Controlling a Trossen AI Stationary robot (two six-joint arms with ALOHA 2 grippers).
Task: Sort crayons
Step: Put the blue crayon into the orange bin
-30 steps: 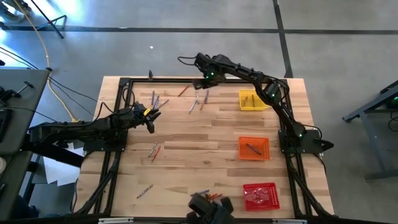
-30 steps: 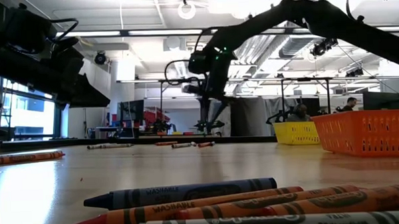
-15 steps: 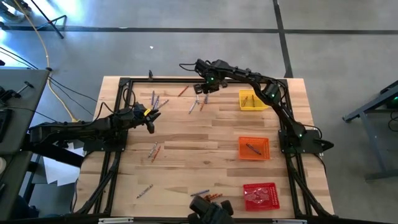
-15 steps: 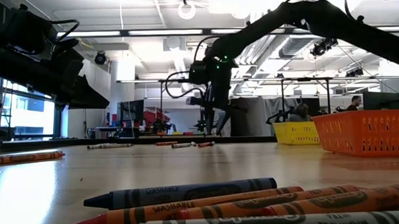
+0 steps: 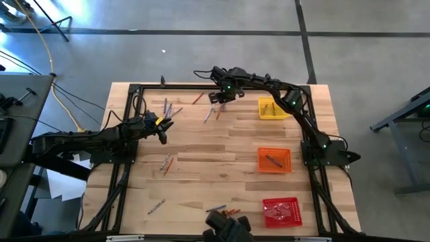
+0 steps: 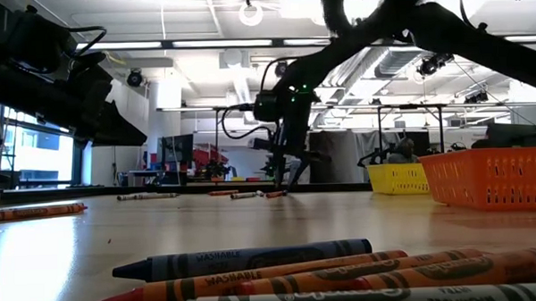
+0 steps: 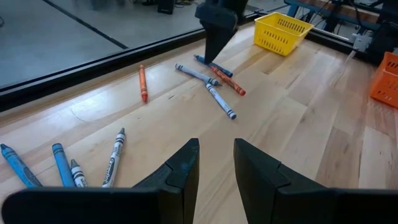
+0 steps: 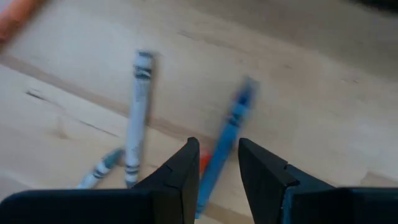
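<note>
Right hand [image 5: 219, 101]: lowered over a cluster of crayons [image 5: 213, 111] near the far edge of the surface [image 5: 201, 168], fingers [image 8: 180, 180] parted and straddling a blue crayon [image 8: 227, 134], not clenched on it. Left hand [image 5: 163, 131]: released, hovering at the left side. Other crayons lie scattered; some rest in the yellow tray [image 5: 272, 107] and orange tray [image 5: 275, 160].

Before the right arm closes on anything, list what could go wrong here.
1. The right gripper has its jaws open over a blue crayon with an orange crayon right beside it, so it may pinch both.
2. A grey crayon lies close by; a jaw could knock it and scatter the cluster.
3. The yellow tray holds a crayon already; a wrong colour could land there.
</note>
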